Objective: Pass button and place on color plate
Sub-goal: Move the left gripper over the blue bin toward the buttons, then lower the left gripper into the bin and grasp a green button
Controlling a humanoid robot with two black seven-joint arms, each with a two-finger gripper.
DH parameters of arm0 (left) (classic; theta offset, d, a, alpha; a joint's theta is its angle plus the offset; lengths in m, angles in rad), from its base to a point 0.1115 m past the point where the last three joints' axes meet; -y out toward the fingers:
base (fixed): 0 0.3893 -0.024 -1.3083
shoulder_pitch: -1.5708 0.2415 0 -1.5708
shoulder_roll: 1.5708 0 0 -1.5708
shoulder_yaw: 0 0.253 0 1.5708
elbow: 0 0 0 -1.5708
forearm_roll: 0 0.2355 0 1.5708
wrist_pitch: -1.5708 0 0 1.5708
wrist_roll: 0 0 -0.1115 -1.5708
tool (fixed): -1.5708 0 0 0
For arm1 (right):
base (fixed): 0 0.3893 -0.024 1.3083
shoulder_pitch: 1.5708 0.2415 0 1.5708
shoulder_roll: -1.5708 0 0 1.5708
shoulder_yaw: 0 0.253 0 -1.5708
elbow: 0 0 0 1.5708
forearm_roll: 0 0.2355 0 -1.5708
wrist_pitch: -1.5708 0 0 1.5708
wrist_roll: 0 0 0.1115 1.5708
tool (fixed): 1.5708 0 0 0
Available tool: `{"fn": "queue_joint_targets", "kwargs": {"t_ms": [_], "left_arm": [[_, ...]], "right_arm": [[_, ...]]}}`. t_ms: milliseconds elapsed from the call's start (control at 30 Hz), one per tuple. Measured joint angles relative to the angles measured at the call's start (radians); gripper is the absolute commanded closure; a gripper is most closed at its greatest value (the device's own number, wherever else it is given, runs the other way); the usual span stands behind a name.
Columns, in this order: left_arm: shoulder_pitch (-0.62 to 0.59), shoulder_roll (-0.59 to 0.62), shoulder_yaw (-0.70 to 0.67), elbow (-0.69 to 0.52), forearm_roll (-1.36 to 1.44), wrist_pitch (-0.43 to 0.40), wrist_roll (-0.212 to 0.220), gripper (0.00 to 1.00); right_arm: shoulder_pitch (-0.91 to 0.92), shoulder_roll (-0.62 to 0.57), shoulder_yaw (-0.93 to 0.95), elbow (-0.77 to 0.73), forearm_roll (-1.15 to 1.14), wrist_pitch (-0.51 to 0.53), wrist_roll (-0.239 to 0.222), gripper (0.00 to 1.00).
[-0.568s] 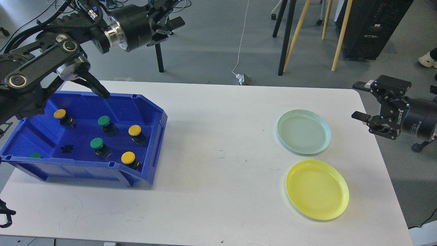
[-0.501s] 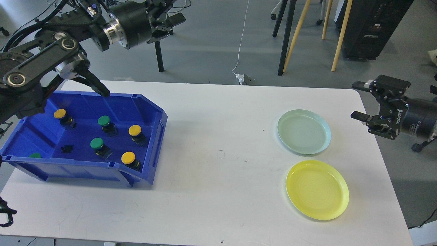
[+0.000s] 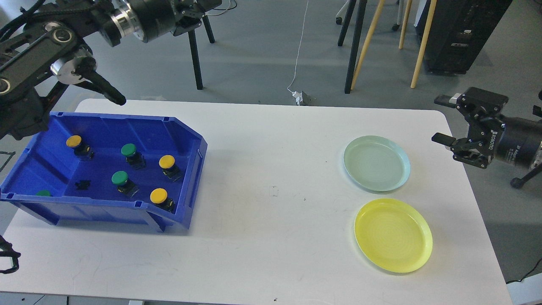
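A blue bin (image 3: 97, 212) on the table's left holds several push buttons: yellow-capped ones (image 3: 167, 161) (image 3: 158, 195) (image 3: 73, 141) and green-capped ones (image 3: 128, 149) (image 3: 120, 178) (image 3: 42, 193). A pale green plate (image 3: 376, 163) and a yellow plate (image 3: 393, 235) lie empty at the right. My left gripper (image 3: 195, 12) is high above and behind the bin, partly cut off by the top edge. My right gripper (image 3: 441, 120) hovers open and empty just off the table's right edge, beside the pale green plate.
A small black part (image 3: 82, 184) lies on the bin floor. The white table (image 3: 271, 220) spans the view. Chair and easel legs (image 3: 353, 46) and a black cabinet (image 3: 461, 34) stand on the floor behind.
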Motion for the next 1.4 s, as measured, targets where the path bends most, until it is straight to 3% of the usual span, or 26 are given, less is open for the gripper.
{"fn": "queue_joint_targets", "kwargs": {"t_ms": [167,300,434,534,768,1202,1402], "left_arm": [[0.020,0.037,-0.003,0.005,-0.008,-0.064,-0.099,0.02],[0.033,0.074,-0.005,-0.039,-0.009,-0.071,-0.126,0.02],[0.036,0.132,0.004,-0.082,-0.002,-0.070,-0.128,0.02],[0.037,0.197,0.033,-0.137,0.035,-0.069,-0.106,0.02],[0.037,0.363,0.157,-0.237,0.367,-0.071,-0.080,0.02],[0.095,0.459,0.358,-0.244,0.776,-0.071,-0.078,0.01],[0.114,0.447,0.419,-0.185,0.861,-0.071,-0.077,0.01]], "right_arm": [[-0.001,0.003,0.016,0.001,0.001,0.000,0.001,0.04],[-0.001,-0.001,0.017,0.000,0.000,0.000,0.001,0.04],[-0.001,-0.002,0.017,-0.008,-0.003,0.000,0.000,0.04],[-0.001,-0.003,0.016,-0.010,-0.005,0.000,-0.001,0.04],[-0.002,0.002,0.015,-0.017,-0.011,0.000,0.000,0.04],[-0.002,0.046,0.014,-0.080,-0.015,0.000,-0.005,0.04],[-0.001,0.092,0.007,-0.113,-0.015,0.000,-0.004,0.04]]}}
